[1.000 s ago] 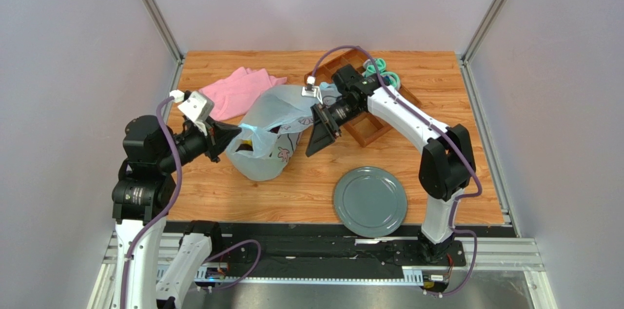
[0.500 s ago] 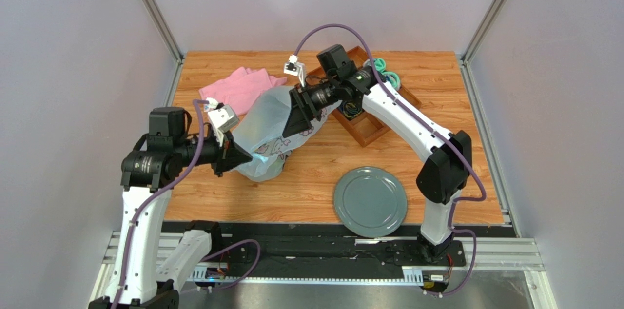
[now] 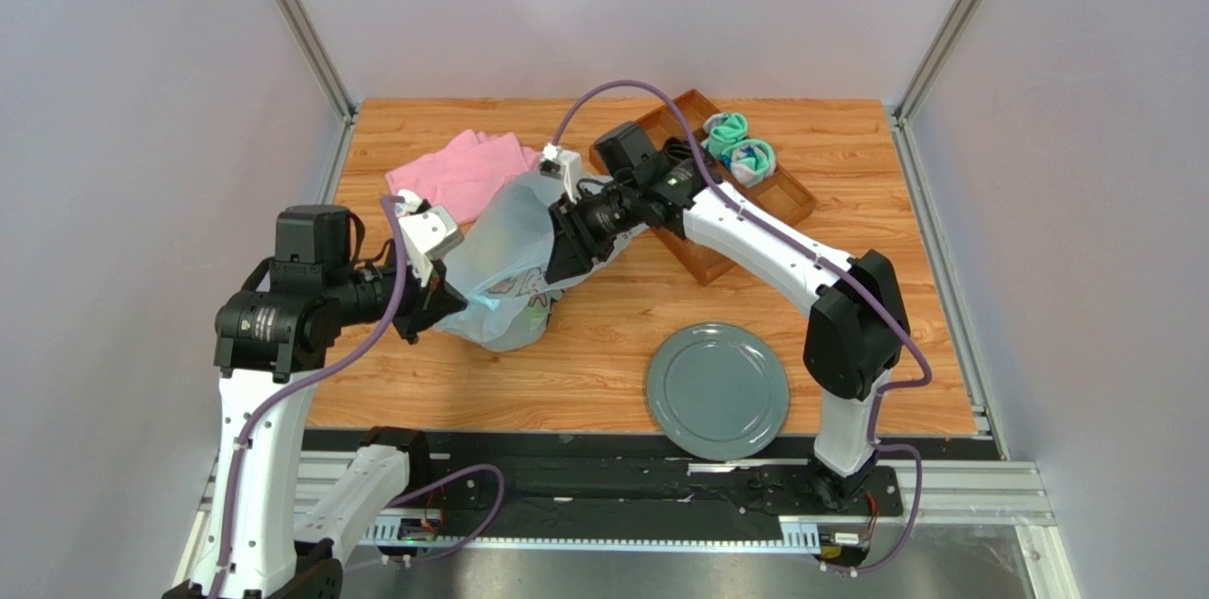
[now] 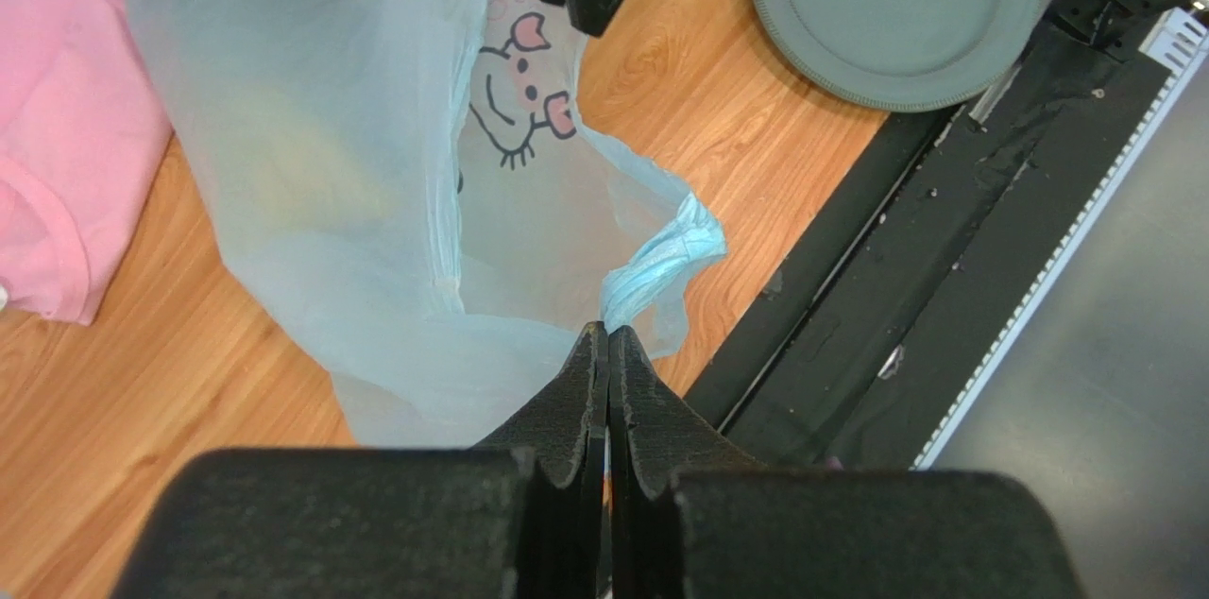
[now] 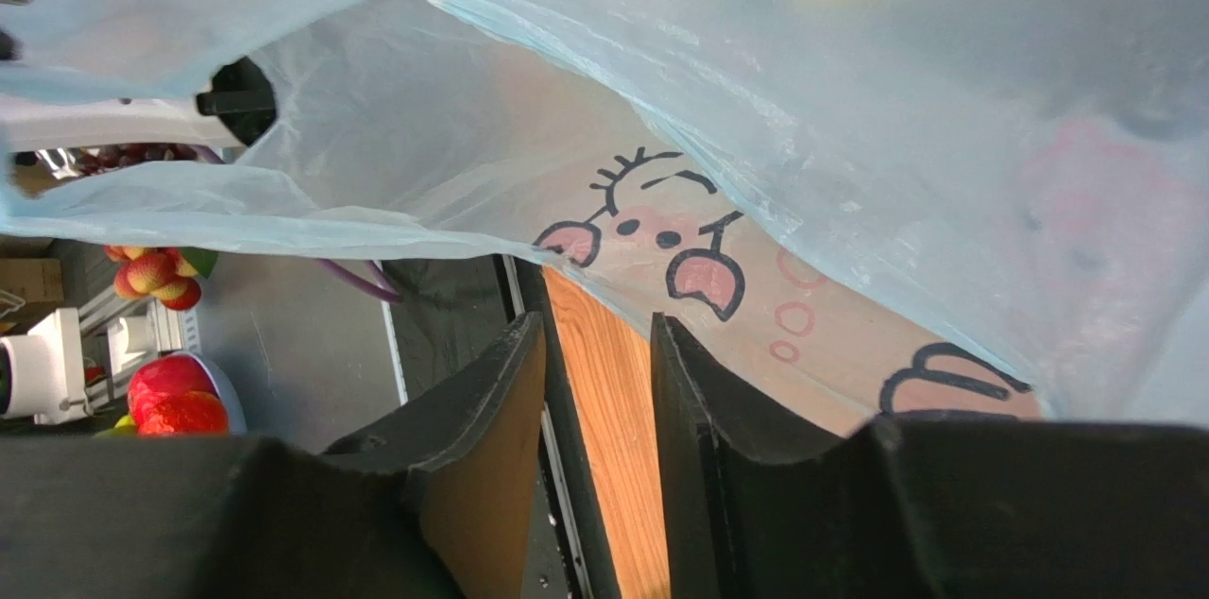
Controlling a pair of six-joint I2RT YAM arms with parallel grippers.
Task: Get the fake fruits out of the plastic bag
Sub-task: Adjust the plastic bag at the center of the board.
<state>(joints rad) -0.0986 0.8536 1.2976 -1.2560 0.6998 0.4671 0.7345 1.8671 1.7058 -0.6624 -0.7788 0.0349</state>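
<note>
The pale-blue plastic bag (image 3: 500, 259) lies slumped on the wooden table, its cartoon print facing up (image 4: 511, 103). My left gripper (image 4: 608, 334) is shut on the bag's twisted near handle (image 4: 664, 259), at the bag's left end (image 3: 437, 302). My right gripper (image 3: 558, 256) hovers over the bag; its jaws (image 5: 596, 333) stand a little apart with only bare wood between them, and the bag's film (image 5: 852, 89) hangs just ahead. The fake fruits are hidden inside the bag; only a dull yellow patch (image 4: 319, 188) shows through it.
A pink cloth (image 3: 461, 174) lies behind the bag. A wooden tray (image 3: 717, 252) at the back right holds rolled teal socks (image 3: 741, 146). A grey plate (image 3: 717, 389) sits near the front edge, beside the black base rail (image 4: 908, 287).
My right gripper swung left over the bag and its jaws narrowed a lot. My left arm lowered and shifted, still pinching the handle; the bag sagged flatter.
</note>
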